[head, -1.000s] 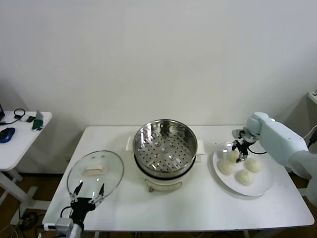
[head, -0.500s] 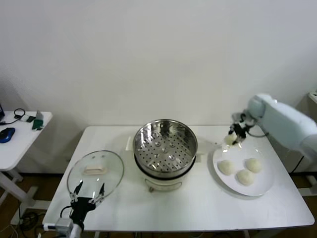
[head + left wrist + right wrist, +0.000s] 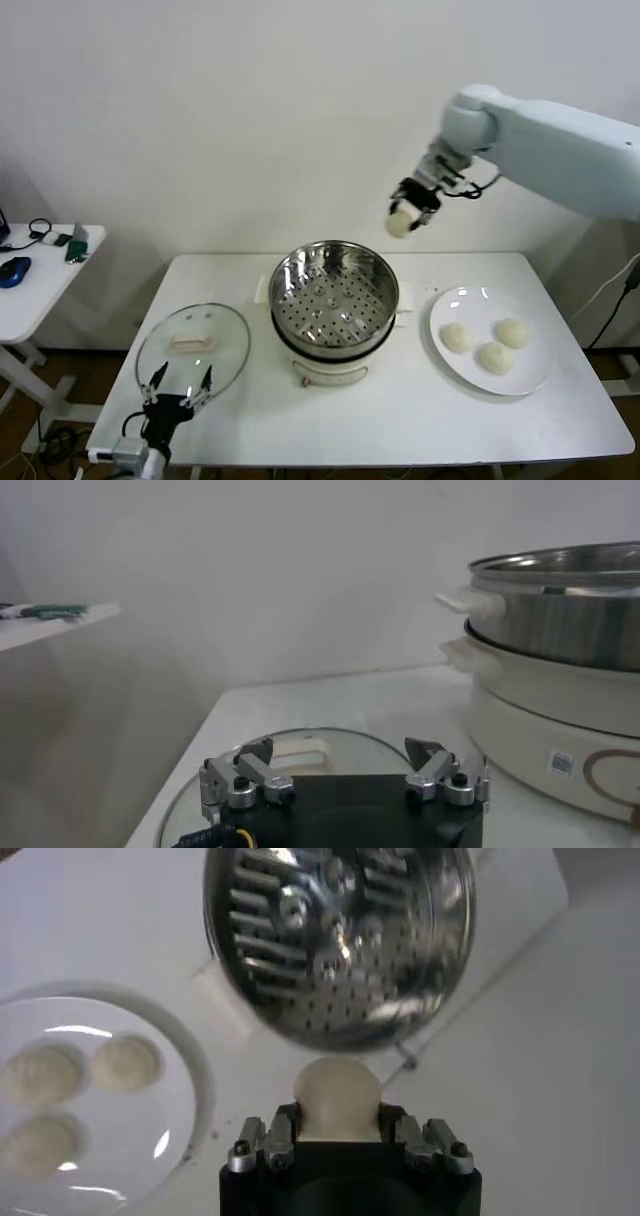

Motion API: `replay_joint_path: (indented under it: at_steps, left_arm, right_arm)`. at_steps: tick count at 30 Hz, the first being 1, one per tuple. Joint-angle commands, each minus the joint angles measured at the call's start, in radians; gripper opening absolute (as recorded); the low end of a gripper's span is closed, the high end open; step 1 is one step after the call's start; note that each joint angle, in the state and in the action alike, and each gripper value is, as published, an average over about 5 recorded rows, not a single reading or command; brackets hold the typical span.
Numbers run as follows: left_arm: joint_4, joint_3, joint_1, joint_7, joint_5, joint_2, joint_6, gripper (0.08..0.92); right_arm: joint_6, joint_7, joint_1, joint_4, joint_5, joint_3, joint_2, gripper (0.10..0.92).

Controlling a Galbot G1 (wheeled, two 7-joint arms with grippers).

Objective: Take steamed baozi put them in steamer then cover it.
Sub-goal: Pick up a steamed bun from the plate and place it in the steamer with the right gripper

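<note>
Nearest the robot, the left gripper [image 3: 178, 385] hangs low at the front edge of the table [image 3: 400, 420], its fingers spread wide and empty, just at the near rim of the glass lid [image 3: 192, 345] lying flat beside the steamer. It has not moved over the last second.

Further back, the steamer [image 3: 333, 300] stands at the middle of the table with its perforated tray bare. To its right, the white plate [image 3: 530, 375] holds three baozi [image 3: 487, 345].

Farthest and highest, the right gripper [image 3: 408, 210] is clenched on the fourth baozi [image 3: 401, 222], carried in the air above and just beyond the far right of the steamer's rim. A second ago that gripper was down at the plate among four buns; half a second ago it had lifted one clear; now the arm has swung up and toward the pot.

The bun looks light, soft and easily dented, so a gentle squeeze across its domed sides suits it best, and the right wrist view shows it pinched that way. Its skin may be slightly tacky, though that cannot be told from here, so it might cling to a finger on release.
</note>
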Motion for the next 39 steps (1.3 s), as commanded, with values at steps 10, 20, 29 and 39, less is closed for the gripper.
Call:
replay_joint_path:
  at_steps: [10, 20, 29, 39]
  left_arm:
    - [0.003, -0.002, 0.002, -0.002, 0.001, -0.018, -0.008, 0.823]
    - [0.012, -0.003, 0.003, -0.003, 0.001, -0.016, -0.02, 0.823]
    - [0.014, -0.004, 0.003, -0.003, -0.001, -0.014, -0.02, 0.823]
    - [0.001, -0.004, 0.011, 0.0, 0.0, -0.011, -0.014, 0.823]
  right_arm:
    - [0.193, 0.208, -0.304, -0.187, -0.435, 0.041, 0.202, 0.535]
    - [0.236, 0.292, -0.405, -0.36, -0.532, 0.115, 0.267, 0.589]
    - [0.281, 0.31, -0.398, -0.416, -0.49, 0.121, 0.281, 0.687]
    - [0.24, 0.079, -0.07, -0.297, 0.216, -0.114, 0.174, 0.822]
